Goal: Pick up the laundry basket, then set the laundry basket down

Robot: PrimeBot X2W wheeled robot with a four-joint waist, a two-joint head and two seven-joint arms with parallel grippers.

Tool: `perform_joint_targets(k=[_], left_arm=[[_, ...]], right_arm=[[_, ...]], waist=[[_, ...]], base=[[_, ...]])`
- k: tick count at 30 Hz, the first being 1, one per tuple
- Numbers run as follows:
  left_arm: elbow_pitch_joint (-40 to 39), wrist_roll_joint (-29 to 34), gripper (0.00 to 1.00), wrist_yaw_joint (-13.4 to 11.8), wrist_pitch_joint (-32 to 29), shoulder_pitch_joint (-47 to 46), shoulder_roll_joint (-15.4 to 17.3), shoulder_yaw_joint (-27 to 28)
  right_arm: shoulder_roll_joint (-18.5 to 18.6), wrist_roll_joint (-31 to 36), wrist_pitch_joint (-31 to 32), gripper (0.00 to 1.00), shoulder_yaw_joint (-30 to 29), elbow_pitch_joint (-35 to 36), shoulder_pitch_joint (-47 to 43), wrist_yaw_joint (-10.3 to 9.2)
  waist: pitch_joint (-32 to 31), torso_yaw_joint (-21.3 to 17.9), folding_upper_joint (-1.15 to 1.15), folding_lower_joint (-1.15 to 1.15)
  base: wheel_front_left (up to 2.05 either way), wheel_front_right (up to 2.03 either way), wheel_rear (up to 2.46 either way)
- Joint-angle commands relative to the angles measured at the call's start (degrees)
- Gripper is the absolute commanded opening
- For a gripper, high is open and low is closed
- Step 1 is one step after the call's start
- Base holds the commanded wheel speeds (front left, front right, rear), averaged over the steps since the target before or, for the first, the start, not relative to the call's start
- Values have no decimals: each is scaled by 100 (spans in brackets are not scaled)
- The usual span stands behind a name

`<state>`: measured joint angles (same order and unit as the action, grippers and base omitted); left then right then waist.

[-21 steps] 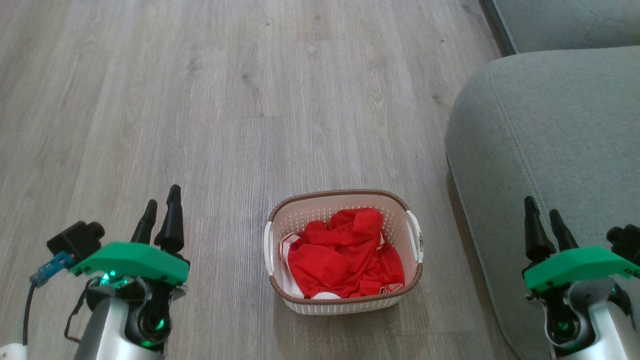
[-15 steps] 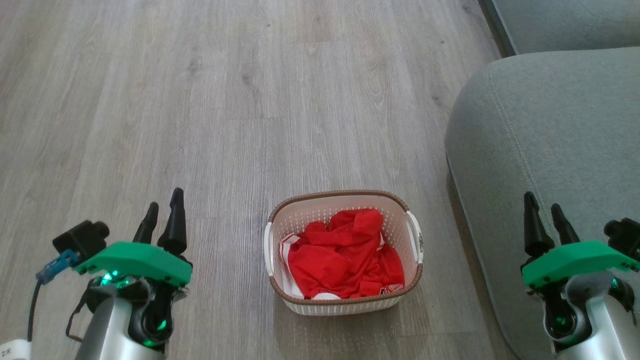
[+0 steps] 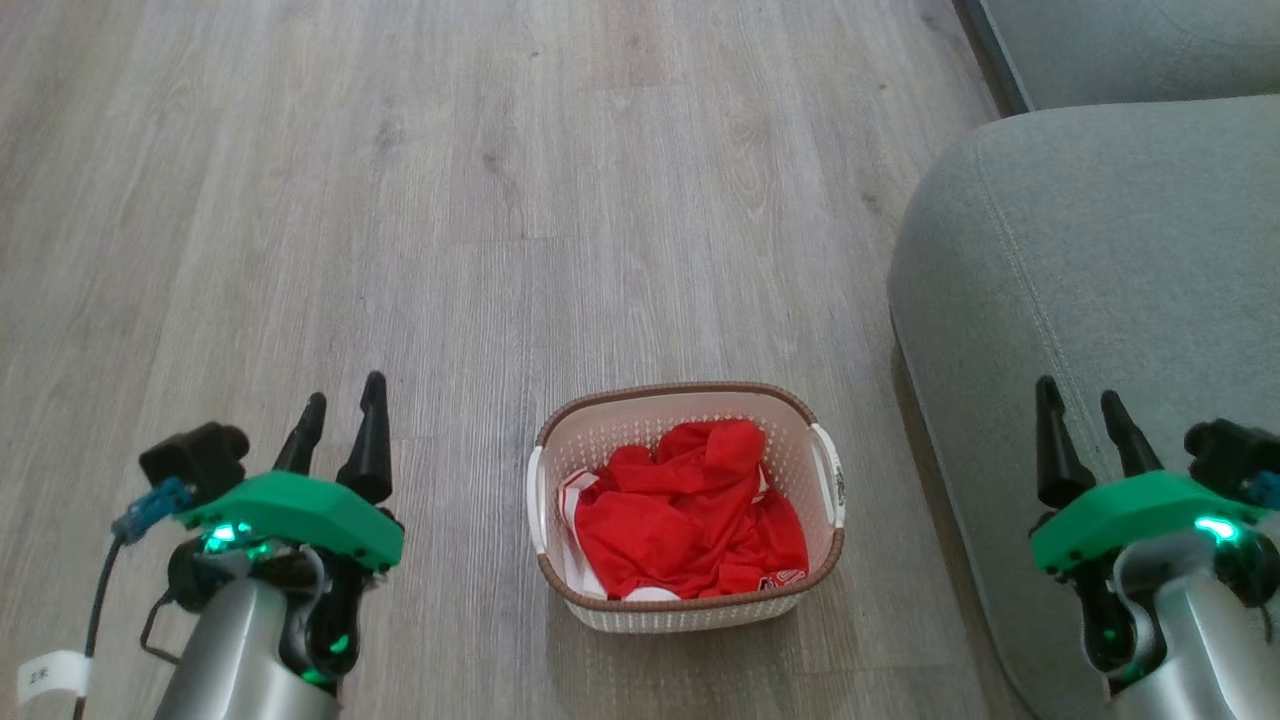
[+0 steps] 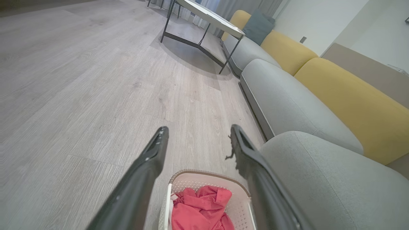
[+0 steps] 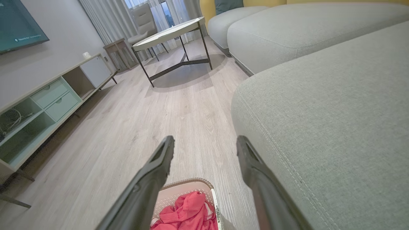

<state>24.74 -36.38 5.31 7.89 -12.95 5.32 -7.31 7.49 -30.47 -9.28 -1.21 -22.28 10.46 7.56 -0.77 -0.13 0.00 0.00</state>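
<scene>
Currently: laundry basket [image 3: 690,618] grounded, untouched

Item: laundry basket, on the floor [image 3: 400,200] between my arms, near the grey sofa [image 3: 1100,280], red clothing [image 3: 690,520] inside.
Left jaws: spread, empty.
Right jaws: spread, empty, over the sofa.
Risk, I judge: uneven handle grips could tip it; my right arm could snag the sofa.

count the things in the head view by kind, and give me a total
Dark two-fingered grippers on green mounts: 2 (left gripper, right gripper)
Cream-white perforated plastic laundry basket with brown rim: 1
Heap of red clothing inside it: 1
Grey fabric sofa: 1
Total: 5
</scene>
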Motion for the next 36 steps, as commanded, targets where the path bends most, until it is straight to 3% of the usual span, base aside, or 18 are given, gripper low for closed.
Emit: perform_joint_targets(k=[1,28,36], left_arm=[[-152,153,100,-34,67,-381,145,84],[23,1493,100,-273,194,-671,240,-249],[-15,1478,100,-314,140,-655,254,-275]], right_arm=[[134,166,-92,100,134,166,338,-6],[389,1569,-562,100,526,-92,677,-8],[404,1510,-572,100,536,-142,688,-8]], waist=[[0,-2,0,0],[-15,27,0,0],[2,38,0,0]], base=[[0,0,0],[0,0,0],[0,0,0]])
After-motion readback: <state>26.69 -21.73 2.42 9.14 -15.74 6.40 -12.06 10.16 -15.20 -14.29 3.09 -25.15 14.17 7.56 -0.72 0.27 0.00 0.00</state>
